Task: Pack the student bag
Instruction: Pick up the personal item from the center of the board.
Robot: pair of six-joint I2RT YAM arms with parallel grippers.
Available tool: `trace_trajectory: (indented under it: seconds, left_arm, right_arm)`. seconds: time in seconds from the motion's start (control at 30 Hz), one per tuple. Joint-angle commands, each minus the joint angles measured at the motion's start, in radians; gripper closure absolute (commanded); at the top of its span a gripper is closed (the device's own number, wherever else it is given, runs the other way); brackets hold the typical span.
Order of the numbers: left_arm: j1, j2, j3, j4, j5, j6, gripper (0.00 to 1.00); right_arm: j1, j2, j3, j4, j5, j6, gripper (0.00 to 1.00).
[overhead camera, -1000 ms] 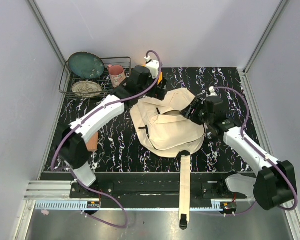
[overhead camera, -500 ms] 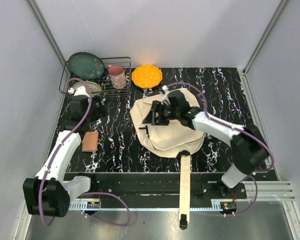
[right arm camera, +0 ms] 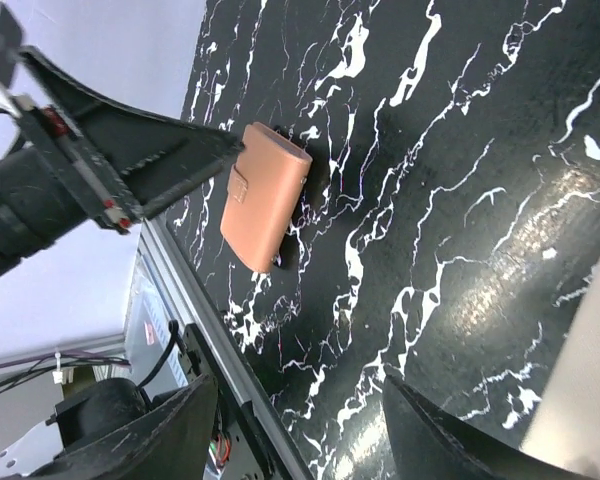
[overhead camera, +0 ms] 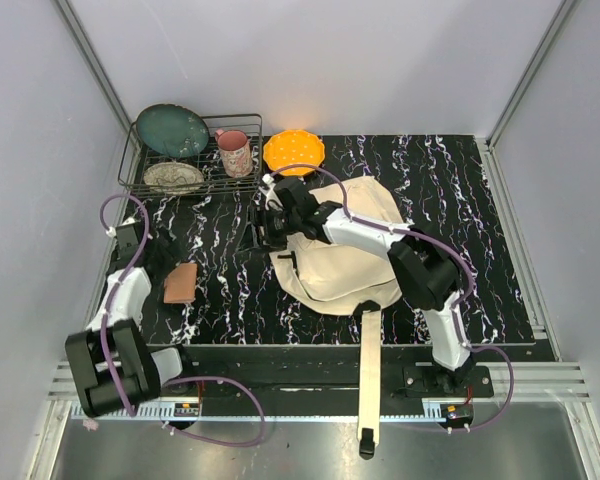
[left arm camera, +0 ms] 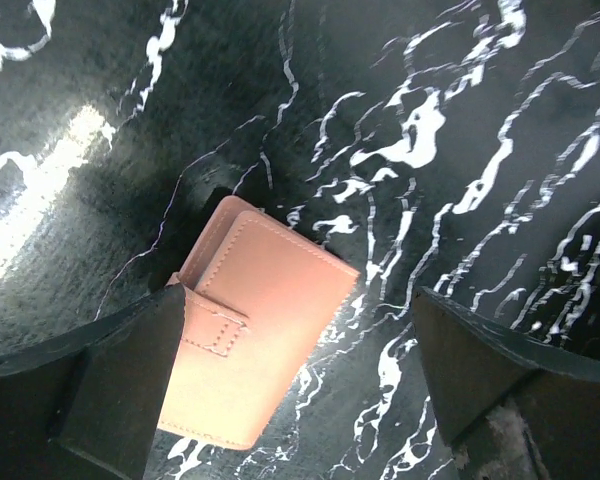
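Note:
The student bag [overhead camera: 335, 260] lies flat mid-table, a cream canvas pack with one long strap [overhead camera: 370, 370] trailing over the near edge. A tan leather wallet [overhead camera: 181, 283] lies left of it on the black marble top. My left gripper [overhead camera: 160, 262] hovers open just above the wallet [left arm camera: 260, 330], whose left part lies next to the left finger [left arm camera: 110, 385]; nothing is gripped. My right gripper [overhead camera: 252, 238] reaches across the bag's upper left edge, open and empty [right arm camera: 300, 440], looking toward the wallet [right arm camera: 265, 195] and the left arm [right arm camera: 100, 165].
A wire rack [overhead camera: 242, 120] at the back left holds a teal plate [overhead camera: 172, 130], a pale plate [overhead camera: 174, 176] and a pink mug [overhead camera: 234, 152]. An orange plate [overhead camera: 293, 152] sits beside it. Walls enclose three sides.
The left arm swung from the bag's top edge back to the far left, over the wallet. The right arm swept leftward across the bag, and its jaws spread wider.

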Motion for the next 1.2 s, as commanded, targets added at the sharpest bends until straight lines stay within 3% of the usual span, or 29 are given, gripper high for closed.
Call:
trace_trajectory:
  seconds: [0.0, 0.27, 0.37, 0.73, 1.0, 1.17]
  left_arm:
    - [0.022, 0.115, -0.007, 0.12, 0.069, -0.023, 0.01]
    - [0.027, 0.239, -0.007, 0.202, 0.075, -0.014, 0.01]
    - [0.022, 0.262, -0.048, 0.22, 0.138, -0.023, 0.01]
    - [0.018, 0.077, -0.234, 0.3, 0.264, -0.136, 0.01]
    - [0.018, -0.188, -0.202, 0.036, 0.138, -0.109, 0.01]
    - [0.016, -0.259, -0.173, -0.059, 0.106, -0.121, 0.01]
  right_arm:
    - [0.02, 0.052, 0.074, 0.002, -0.057, 0.039, 0.28]
    - [0.026, 0.076, 0.055, 0.003, -0.085, 0.036, 0.27]
    - [0.026, 0.083, 0.042, 0.014, -0.119, 0.058, 0.27]
    - [0.087, 0.183, 0.057, 0.105, -0.127, 0.211, 0.27]
    - [0.159, 0.191, -0.005, 0.204, -0.028, 0.325, 0.26]
    - [0.201, 0.204, 0.018, 0.186, 0.051, 0.374, 0.25]
